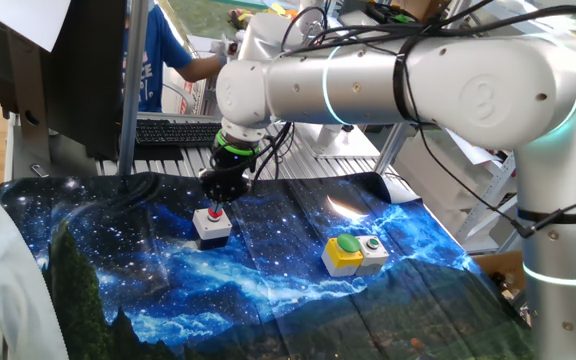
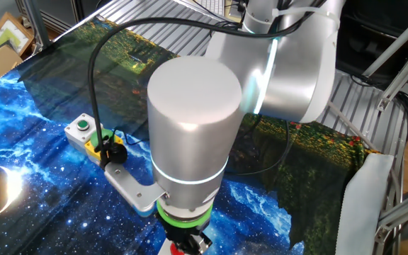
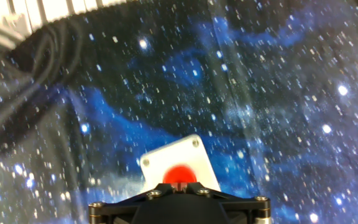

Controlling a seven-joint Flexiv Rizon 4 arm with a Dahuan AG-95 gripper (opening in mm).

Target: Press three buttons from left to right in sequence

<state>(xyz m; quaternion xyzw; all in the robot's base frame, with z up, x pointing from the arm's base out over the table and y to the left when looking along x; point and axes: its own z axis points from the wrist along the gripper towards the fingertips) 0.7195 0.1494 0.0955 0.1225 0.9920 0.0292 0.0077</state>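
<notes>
A: One fixed view: why is the gripper (image 1: pixel 215 203) above the red button (image 1: pixel 213 212)?
B: It is the leftmost, so first in sequence; the jaws are clenched, forming one pressing tip, pointing straight down.
A: The other fixed view?
B: The small green button (image 2: pixel 83 125) waits on the worktop (image 2: pixel 20 106).
A: Hand view?
B: Red cap (image 3: pixel 179 175) sits directly beneath the jaws.

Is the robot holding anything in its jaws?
No, nothing is held. The gripper is shut and empty, pointing down right over the red button on its grey-white box.
</notes>
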